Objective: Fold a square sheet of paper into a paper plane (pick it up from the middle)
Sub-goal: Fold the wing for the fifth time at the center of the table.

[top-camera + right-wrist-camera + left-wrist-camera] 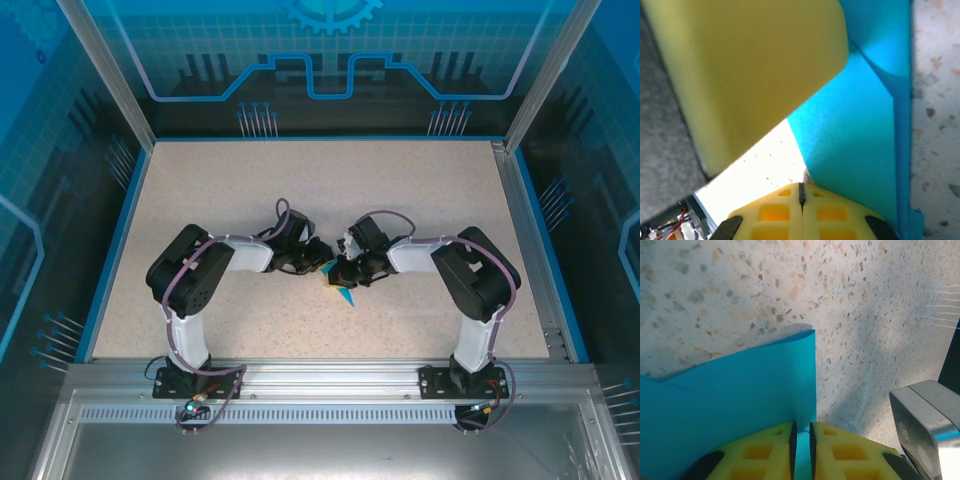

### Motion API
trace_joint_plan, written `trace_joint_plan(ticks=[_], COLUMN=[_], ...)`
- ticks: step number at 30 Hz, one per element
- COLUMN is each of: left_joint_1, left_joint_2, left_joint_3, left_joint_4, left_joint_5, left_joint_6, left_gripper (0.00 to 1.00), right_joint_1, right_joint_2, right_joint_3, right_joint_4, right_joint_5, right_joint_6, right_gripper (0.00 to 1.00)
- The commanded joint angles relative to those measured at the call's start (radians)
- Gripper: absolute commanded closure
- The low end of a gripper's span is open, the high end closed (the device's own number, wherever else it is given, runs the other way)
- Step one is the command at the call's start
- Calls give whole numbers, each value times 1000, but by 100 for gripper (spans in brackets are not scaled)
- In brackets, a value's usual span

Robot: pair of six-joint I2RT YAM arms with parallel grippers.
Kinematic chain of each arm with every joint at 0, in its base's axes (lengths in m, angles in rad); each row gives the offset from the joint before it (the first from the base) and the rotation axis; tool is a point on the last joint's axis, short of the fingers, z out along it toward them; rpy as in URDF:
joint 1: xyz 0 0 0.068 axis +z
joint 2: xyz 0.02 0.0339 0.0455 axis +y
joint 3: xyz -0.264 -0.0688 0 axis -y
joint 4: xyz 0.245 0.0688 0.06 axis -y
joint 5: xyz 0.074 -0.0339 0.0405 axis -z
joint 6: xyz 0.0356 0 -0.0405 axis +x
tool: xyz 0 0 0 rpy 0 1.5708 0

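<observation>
The teal-blue sheet of paper (345, 295) is folded over itself, and a pointed bit sticks out toward the near edge below the two grippers, which cover the rest. My left gripper (322, 268) meets my right gripper (340, 272) at mid-table. In the left wrist view the paper (740, 400) rises from a narrow gap between the yellow fingers of the left gripper (801, 432); its straight edge runs up from that gap. In the right wrist view the right gripper (801, 187) is shut, with its tips at the paper's edge. The paper plane's shape I cannot make out.
The speckled beige tabletop (200, 190) stretches wide on all sides of the arms. A blue rail (110, 240) and metal frame posts bound it. One yellow finger of the left gripper (740, 65) looms close in the right wrist view. A grey metal block (925, 410) sits at the left wrist view's right edge.
</observation>
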Motion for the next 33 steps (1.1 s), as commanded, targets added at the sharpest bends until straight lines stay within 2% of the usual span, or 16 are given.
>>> trace_joint_plan(ticks=[1,21,29,33], left_joint_1=[6,23,23,21], left_joint_2=[56,32,39,46], left_joint_3=[-29,-48,-33,-36], left_joint_4=[-83,-95,-91,-64], left_joint_5=[-46,-44,-32,-18], left_joint_6=[19,35,31,15], left_gripper=[80,81,80,80], right_joint_1=[-10,-61,-95,-97], right_joint_2=[-4,-267,-385,-384], right_joint_3=[-79,-424,-319,-229], right_joint_4=[-74,-33,-161,-164], right_joint_5=[13,-17,-26,-42], right_joint_6=[-19,-12,-69,-72], right_gripper=[100,99,98,97])
